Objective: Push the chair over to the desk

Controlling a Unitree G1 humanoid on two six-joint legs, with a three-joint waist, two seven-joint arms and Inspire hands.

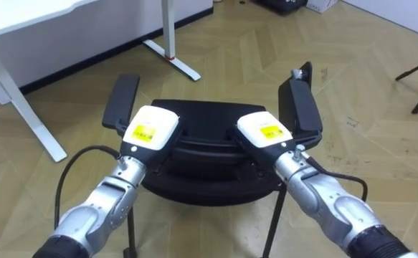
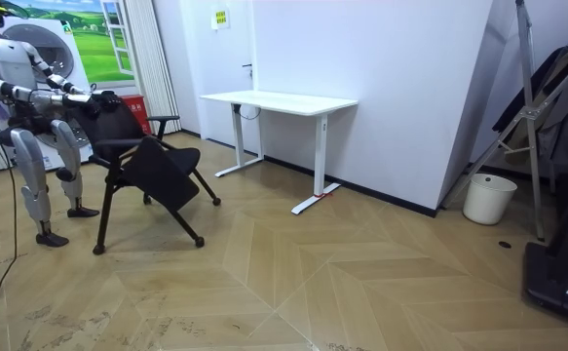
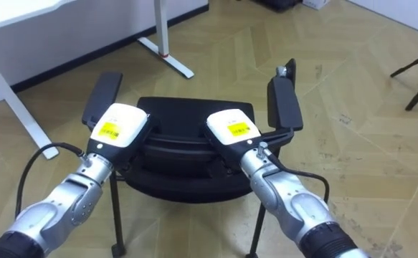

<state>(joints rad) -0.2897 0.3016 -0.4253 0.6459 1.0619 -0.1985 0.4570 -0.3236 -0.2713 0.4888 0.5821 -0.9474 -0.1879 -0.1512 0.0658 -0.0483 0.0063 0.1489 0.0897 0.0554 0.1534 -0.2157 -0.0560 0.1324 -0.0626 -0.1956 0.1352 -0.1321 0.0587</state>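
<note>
**Black Chair, Herringbone Floor**

The chair (image 1: 201, 154) is black all over. The left hand (image 1: 150, 129) and right hand (image 1: 264, 130) have white backs, each with a yellow label. The floor (image 1: 266, 57) is tan wood in a herringbone pattern. The desk (image 2: 279, 100) and bucket (image 2: 489, 198) are white.

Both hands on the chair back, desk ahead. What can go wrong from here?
1. The left hand and right hand sit high on the back of the chair, so a push may tip it forward instead of sliding it.
2. The floor foot of the desk lies ahead; a chair leg could catch there.
</note>
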